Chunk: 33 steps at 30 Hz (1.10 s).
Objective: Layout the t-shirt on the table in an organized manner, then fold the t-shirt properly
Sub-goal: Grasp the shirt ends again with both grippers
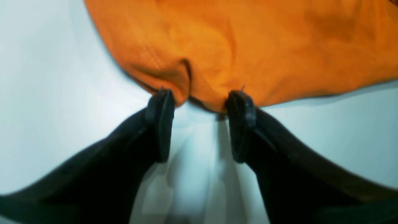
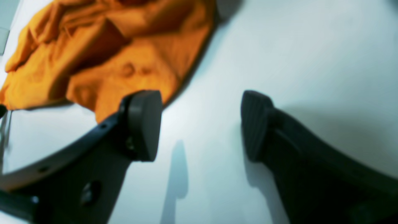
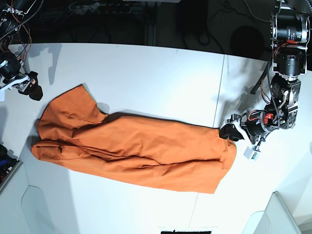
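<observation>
L gripper (image 1: 201, 95) agape at t-shirt (image 3: 141, 148) hem; R gripper (image 2: 201, 124) agape, apart.

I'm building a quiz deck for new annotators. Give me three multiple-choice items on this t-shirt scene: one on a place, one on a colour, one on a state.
1. Where is the left gripper?
A. At an edge of the t-shirt
B. Over the middle of the shirt
C. Off the table

2. What colour is the t-shirt?
A. Blue
B. Orange
C. White

3. How do the jaws of the right gripper stand?
A. Shut on cloth
B. Shut on nothing
C. Open, nothing between them

Answers:
1 A: the left wrist view shows its fingertips right at the shirt's edge, and the base view puts it at the shirt's end.
2 B: the cloth is orange in all three views.
3 C: the right wrist view shows only bare white table between the spread jaws.
</observation>
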{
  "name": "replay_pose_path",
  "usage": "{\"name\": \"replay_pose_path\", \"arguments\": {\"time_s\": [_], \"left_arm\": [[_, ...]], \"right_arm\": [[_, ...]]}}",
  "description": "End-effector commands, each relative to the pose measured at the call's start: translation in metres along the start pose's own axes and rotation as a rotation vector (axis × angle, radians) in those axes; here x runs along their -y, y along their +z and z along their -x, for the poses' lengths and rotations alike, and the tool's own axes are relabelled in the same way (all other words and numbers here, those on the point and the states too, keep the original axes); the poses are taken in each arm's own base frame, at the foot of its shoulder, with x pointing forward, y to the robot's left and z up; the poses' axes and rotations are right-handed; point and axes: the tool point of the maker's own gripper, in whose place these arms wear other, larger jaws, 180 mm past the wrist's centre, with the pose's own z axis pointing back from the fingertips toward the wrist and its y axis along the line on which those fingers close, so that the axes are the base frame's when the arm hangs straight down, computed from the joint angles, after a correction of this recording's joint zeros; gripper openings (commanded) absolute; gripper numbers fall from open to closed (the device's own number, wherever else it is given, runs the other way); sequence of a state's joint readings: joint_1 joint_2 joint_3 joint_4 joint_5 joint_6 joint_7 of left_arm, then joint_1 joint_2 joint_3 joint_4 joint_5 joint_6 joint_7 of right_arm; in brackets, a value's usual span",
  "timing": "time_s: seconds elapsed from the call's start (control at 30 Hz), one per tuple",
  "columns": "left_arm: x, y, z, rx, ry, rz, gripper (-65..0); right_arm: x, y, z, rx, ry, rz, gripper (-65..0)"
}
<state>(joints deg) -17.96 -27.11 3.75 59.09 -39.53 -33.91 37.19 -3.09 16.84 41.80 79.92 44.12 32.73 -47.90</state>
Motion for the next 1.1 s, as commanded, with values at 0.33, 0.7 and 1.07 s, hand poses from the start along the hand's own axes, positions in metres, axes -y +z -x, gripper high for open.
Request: {"name": "replay_pose_path", "arguments": {"time_s": [0.33, 0.7, 1.07], "left_arm": [[-0.034, 0.012, -0.033, 0.08, -0.023, -0.164, -34.5], [-0.042, 0.019, -0.041, 0.1, -0.103, -0.201, -65.0], [-0.005, 0.091, -0.102, 0.099, -0.334, -0.096, -65.0]], "right_arm": [[-0.066, -0.038, 0.022, -0.022, 0.02, -0.155, -25.7], [-0.09, -0.054, -0.018, 0.058, 0.074, -0.197, -65.0], [-0.099, 0.009, -0.046, 0.128, 0.306, -0.136, -65.0]]}}
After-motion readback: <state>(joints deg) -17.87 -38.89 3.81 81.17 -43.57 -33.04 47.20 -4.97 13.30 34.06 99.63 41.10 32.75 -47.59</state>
